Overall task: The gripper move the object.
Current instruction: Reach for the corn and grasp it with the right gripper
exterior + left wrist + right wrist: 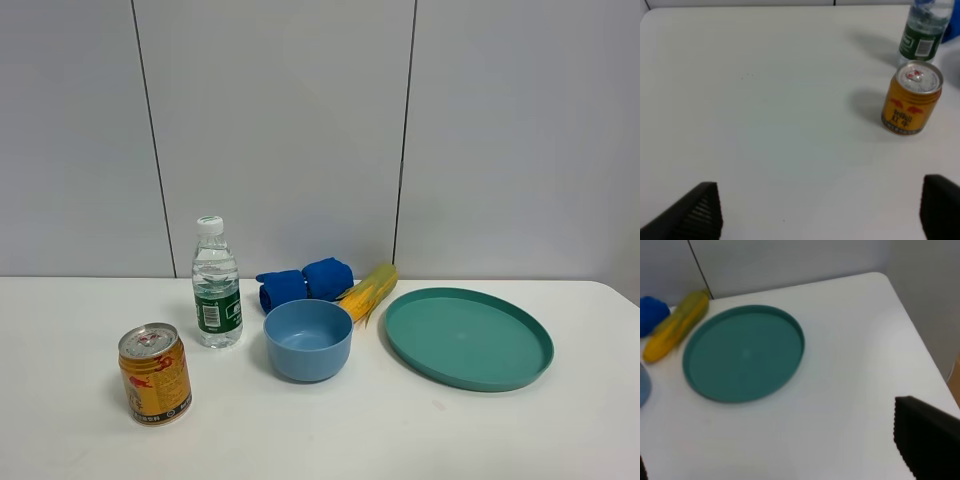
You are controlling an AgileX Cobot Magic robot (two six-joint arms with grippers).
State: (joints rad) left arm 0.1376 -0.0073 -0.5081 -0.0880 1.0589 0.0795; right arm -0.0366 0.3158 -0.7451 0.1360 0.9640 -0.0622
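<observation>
— The hands?
— The black two-fingered left hand [822, 212] is released, fingers [700, 215] spread wide above the white surface [765, 115]. The right hand [785, 460] is released too, grasping nothing.
— Where is the corn?
— The yellow ear of corn with green-yellow husk [368, 292] lies on the surface at one o'clock from the round blue plastic bowl [308, 362], just beside the rolled blue cloth [305, 282] and the round teal plate [470, 338].

- I see the corn [368, 292]: yellow, greenish husk, lying on its side between cloth [303, 282] and plate [470, 340].
- Right gripper [783, 457] gapes, well apart from it.
</observation>
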